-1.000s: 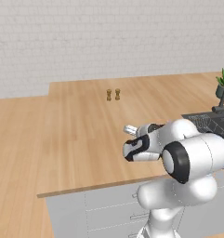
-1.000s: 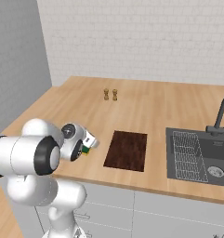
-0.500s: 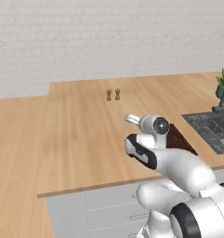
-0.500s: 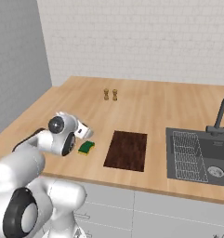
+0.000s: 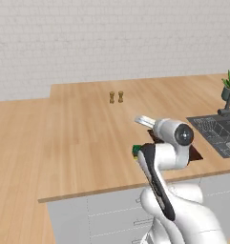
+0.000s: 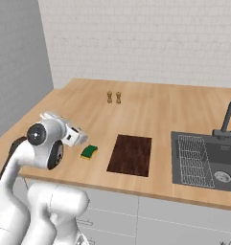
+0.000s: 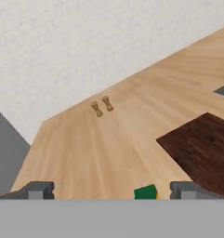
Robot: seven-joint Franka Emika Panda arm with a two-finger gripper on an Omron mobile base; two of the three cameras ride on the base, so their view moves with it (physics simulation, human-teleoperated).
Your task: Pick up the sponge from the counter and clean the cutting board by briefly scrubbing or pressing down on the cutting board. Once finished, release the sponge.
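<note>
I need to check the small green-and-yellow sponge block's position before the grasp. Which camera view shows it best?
The right base view: the small green-topped, yellow-bottomed sponge block lies whole on the light wood counter, left of the dark reddish-brown cutting board. The left base view shows a green sliver beside the arm; the hand view shows it cut off at the bottom.

worktop [image 6: 155, 103]: pale wood planks before me, smooth with a soft matt grain
cutting board [image 6: 131, 154]: dark reddish-brown wood, matt, fine streaked grain
sponge [image 6: 89, 151]: dark green top that looks rough and dull, yellow softer layer beneath
my pincer [image 7: 111, 189]: dark grey fingertips, matt, plastic-looking
sink rack [image 6: 195, 160]: light grey wire grid, metal look, dull
two shakers [image 6: 114, 97]: light brown, wood-like, matt
back wall [image 6: 150, 38]: white brick, flat and chalky
drawer fronts [image 6: 184, 220]: smooth grey, satin finish
</note>
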